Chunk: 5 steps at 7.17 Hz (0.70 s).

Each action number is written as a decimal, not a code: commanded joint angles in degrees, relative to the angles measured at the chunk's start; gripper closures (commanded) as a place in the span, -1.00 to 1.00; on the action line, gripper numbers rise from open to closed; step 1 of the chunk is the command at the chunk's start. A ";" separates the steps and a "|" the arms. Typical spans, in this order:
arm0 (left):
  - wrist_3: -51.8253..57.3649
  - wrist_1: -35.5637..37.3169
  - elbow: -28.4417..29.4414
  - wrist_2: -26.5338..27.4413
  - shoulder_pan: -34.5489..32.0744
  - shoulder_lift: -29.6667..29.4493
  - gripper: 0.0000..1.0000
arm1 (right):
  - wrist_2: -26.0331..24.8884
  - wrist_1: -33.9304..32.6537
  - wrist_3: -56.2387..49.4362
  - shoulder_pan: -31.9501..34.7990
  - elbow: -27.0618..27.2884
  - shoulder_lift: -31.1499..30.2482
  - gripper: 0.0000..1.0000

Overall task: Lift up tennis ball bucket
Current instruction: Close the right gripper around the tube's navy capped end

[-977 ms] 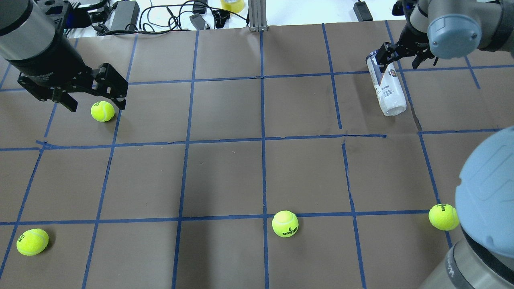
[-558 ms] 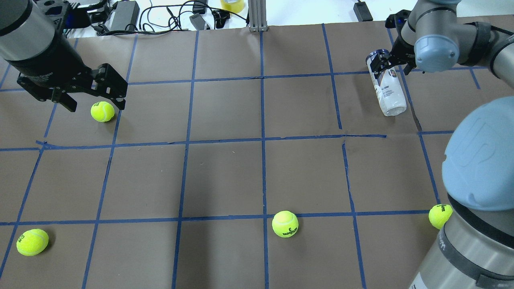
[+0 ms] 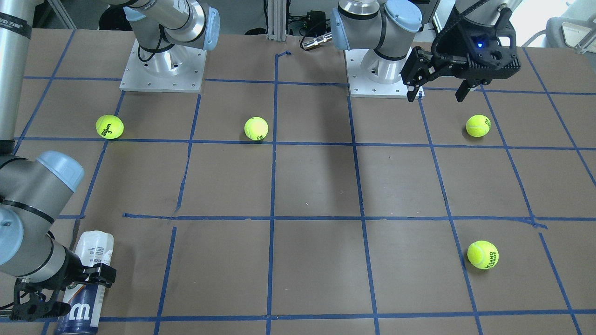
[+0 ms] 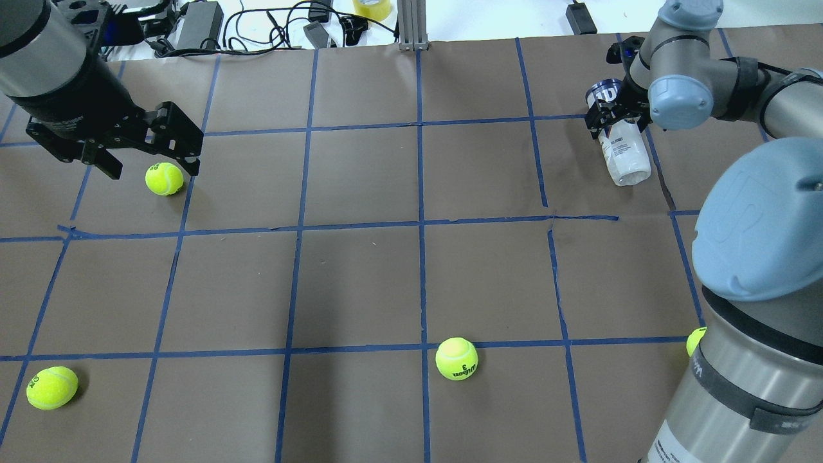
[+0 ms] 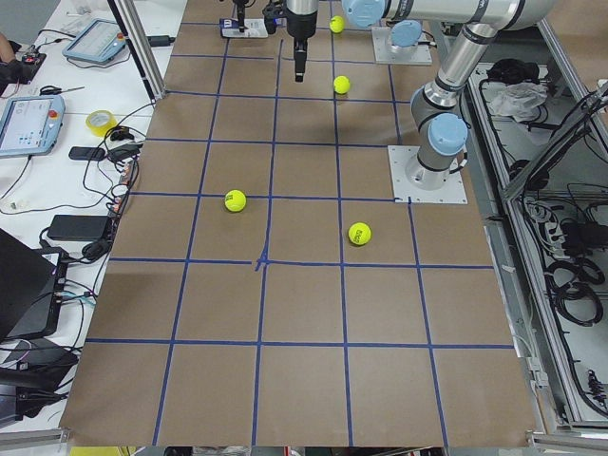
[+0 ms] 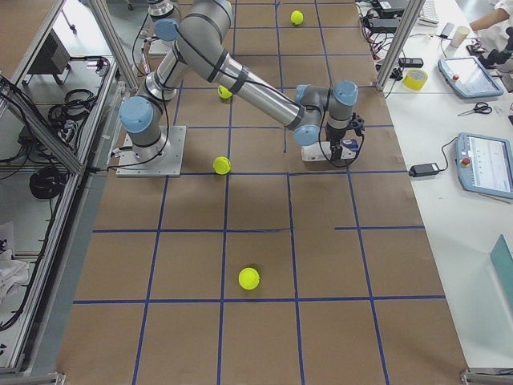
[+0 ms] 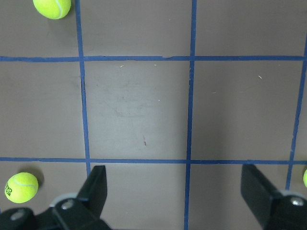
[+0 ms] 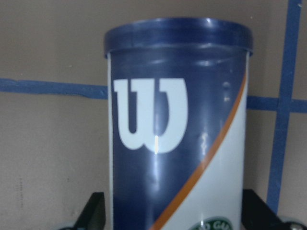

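The tennis ball bucket is a slim white and navy can with a white "W". It lies on its side at the far right of the table and also shows in the front view. My right gripper straddles its navy end. In the right wrist view one finger stands on each side of the can, close against its sides, with the jaws spread wide. My left gripper is open and empty, hovering high over bare table; a tennis ball lies at the far left.
Other yellow-green balls lie at the near left, near centre and near right, the last half hidden by my right arm. Cables and power bricks lie beyond the far edge. Blue tape lines grid the brown table.
My right gripper has come down from the can's far end to straddle its navy part, and the right arm's elbow has swung in. The can and left gripper have not moved.
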 commanded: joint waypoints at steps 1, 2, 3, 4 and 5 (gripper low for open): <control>0.03 -0.11 -0.35 0.02 -0.15 0.09 -1.00 | -0.03 -0.02 -0.18 0.00 0.13 0.74 -1.00; 0.03 -0.11 -0.44 0.02 -0.07 0.18 -1.00 | -0.03 -0.11 -0.18 0.00 0.05 0.83 -1.00; 0.03 -0.11 -0.53 0.10 -0.15 0.18 -1.00 | -0.03 -0.20 -0.09 0.00 -0.13 0.83 -1.00; 0.03 -0.11 -0.53 0.10 -0.07 0.18 -1.00 | -0.03 -0.20 -0.18 0.00 -0.13 0.83 -0.74; 0.03 -0.20 -0.70 0.02 -0.15 0.18 -1.00 | -0.12 -0.11 -0.27 0.00 -0.04 0.91 -0.41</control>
